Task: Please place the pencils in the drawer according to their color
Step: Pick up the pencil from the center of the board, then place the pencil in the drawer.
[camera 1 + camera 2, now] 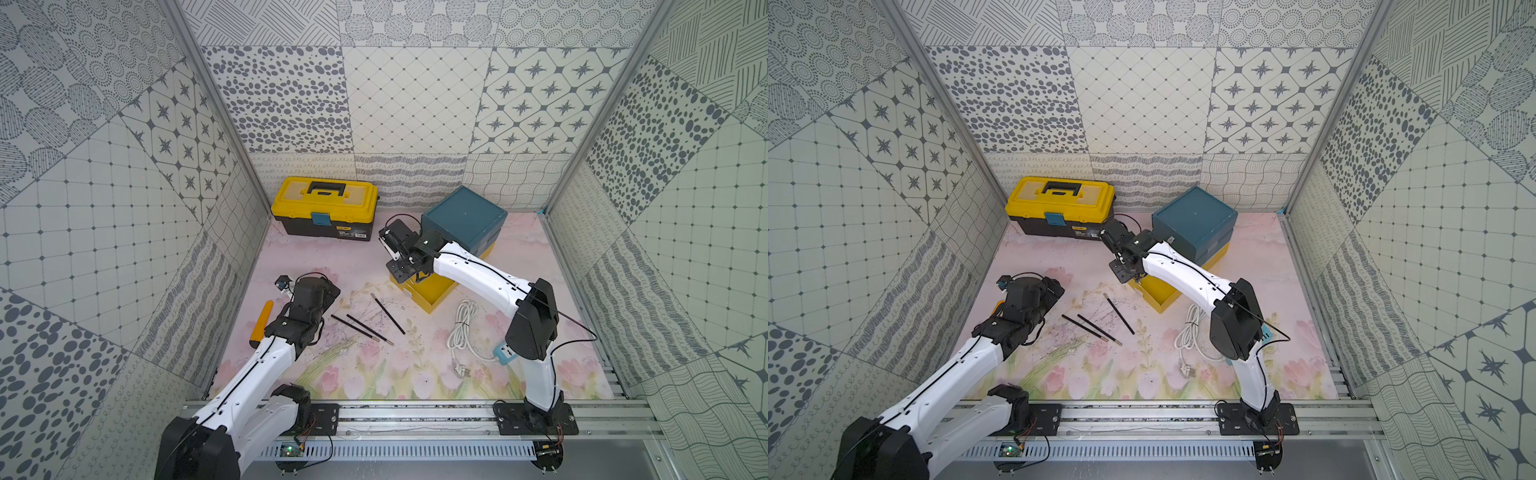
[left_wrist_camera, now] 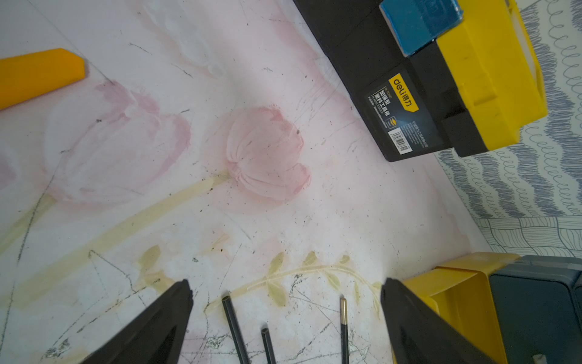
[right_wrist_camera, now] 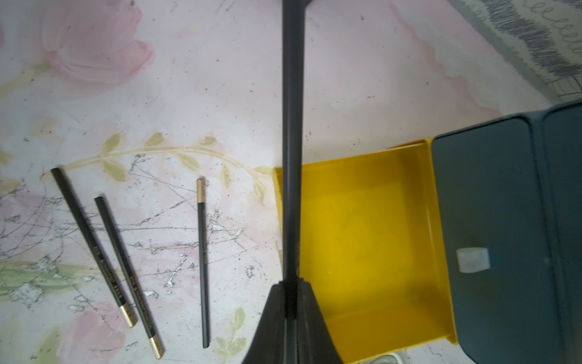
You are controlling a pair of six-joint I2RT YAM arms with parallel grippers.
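**A:** How far along is the sorting?

**B:** Hard to score. Only four pencils show. Three black pencils (image 1: 368,320) lie loose near the middle of the tabletop. The fourth, the dark grey pencil (image 3: 293,126), is clamped in the right gripper (image 3: 291,285), whose jaws are closed tight on it.

**A:** And the chest?

**B:** The drawer chest (image 1: 463,216) stands toward the far right corner of the tabletop. Its yellow drawer (image 3: 371,239) is pulled out, and what I can see of its floor is bare. The two teal drawers above look pushed in, so I cannot tell what they hold.

**A:** So nothing has gone into the yellow one?

**B:** Not as far as the right wrist view shows. The held pencil hangs over that drawer's front wall and has not been let go. I'd judge this drop and the three loose ones are left.

**A:** What is the left arm doing?

**B:** The left gripper (image 2: 285,283) hovers above the tabletop with its jaws spread as wide as they go and nothing between them. The ends of the loose pencils lie just beyond its fingertips.

**A:** What do the pencils look like?

**B:** Long, thin and straight. Each loose one has a pale gold cap at one end. Two lie nearly parallel and close together, and the third is set apart, nearer the yellow drawer.
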